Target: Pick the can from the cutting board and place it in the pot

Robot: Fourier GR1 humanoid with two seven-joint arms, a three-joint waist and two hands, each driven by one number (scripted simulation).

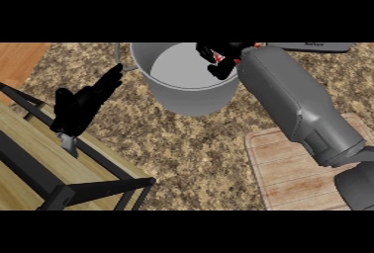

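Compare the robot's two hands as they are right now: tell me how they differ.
Place: the right hand hangs over the grey pot's opening; the left hand sits off to the pot's left, above the counter's edge.
Pose: the left hand's fingers are straight, pointing up toward the pot; the right hand's are curled.
Load: the right hand shows something red, likely the can; the left holds nothing.
Both are black.

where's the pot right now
In the head view the grey pot stands at the top centre of the counter, up and left of the cutting board. The right hand is over its opening, and the left hand rests to its left.
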